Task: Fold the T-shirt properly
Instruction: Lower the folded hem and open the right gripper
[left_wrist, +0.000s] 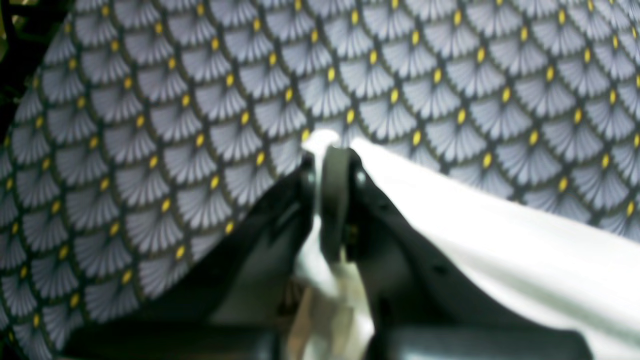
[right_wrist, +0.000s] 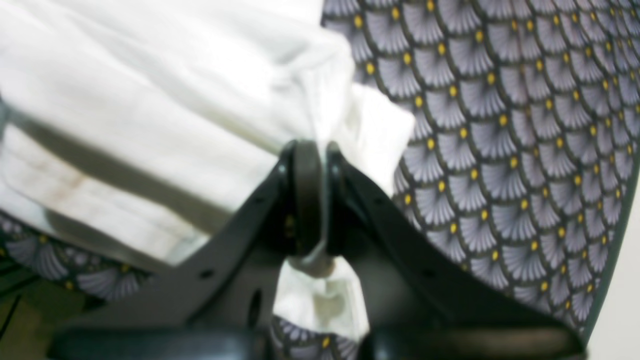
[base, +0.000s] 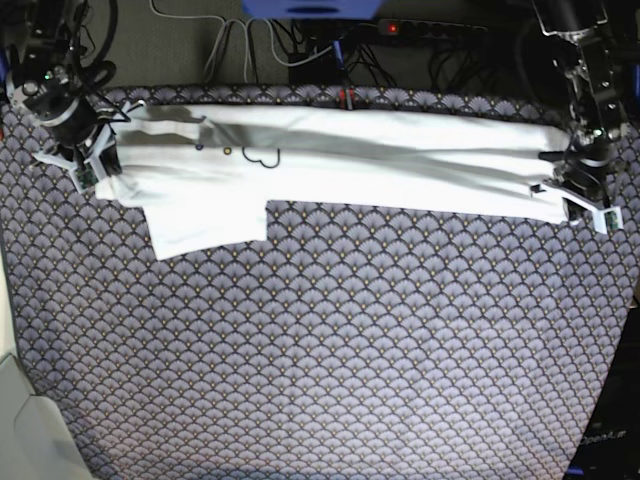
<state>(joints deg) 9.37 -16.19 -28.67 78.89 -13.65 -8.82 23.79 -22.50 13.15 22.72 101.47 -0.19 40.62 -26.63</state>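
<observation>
Base view, tablecloth (base: 330, 350): a dark cloth printed with grey scallop fans and yellow dots covers the whole table, from 12 o'clock down to 6 o'clock.
T-shirt (base: 400, 165): white, stretched into a long band across the 12 o'clock part of the table, running from about 10 o'clock to 2 o'clock; 1 flap of it lies flat on the tablecloth toward 9 o'clock; a little of the print, a black cloud outline and some small marks, shows near 11 o'clock.
Right arm: comes in at the 10 o'clock corner of the base view.
Left arm: comes in at the 2 o'clock corner of the base view.
Right gripper (base: 95, 160): at the 10 o'clock end of the T-shirt band; its 2 black jaws are pressed together with white cloth pinched between them.
Left gripper (base: 560, 185): at the 2 o'clock end of the band; jaws likewise clamped on a thin edge of white cloth.
Right wrist view: the gripper (right_wrist: 316, 150) sits at centre, the T-shirt (right_wrist: 150, 100) fills 9 to 12 o'clock, and the tablecloth (right_wrist: 525, 150) shows at 3 o'clock.
Left wrist view: the gripper (left_wrist: 317, 155) sits at centre, the T-shirt (left_wrist: 500, 240) falls away toward 4 o'clock, and the tablecloth (left_wrist: 150, 125) fills the rest.
Cables (base: 300, 45): a tangle behind the table at 12 o'clock.
</observation>
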